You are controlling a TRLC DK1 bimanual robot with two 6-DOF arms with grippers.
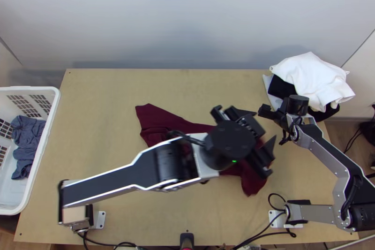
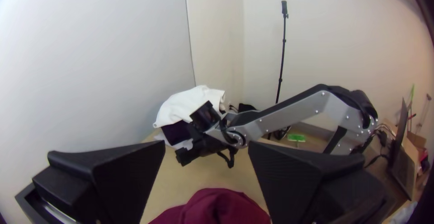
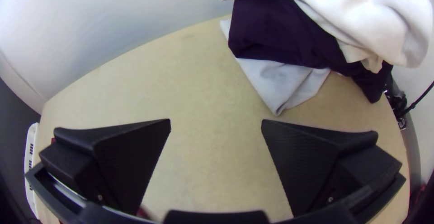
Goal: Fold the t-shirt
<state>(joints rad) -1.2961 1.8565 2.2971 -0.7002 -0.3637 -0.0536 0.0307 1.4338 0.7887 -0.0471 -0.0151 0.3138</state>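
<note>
The maroon t-shirt is lying bunched across the middle of the table, one part pointing toward the far edge and another toward the near edge. The left end effector is hanging over its right-hand part, released, its fingers standing wide apart. The right end effector is hovering near the far right corner, also released and grasping nothing. Beside it, a white garment is resting on a dark garment, with light grey cloth lying beneath. Beside the left edge, a white basket is holding crumpled blue-grey cloth.
</note>
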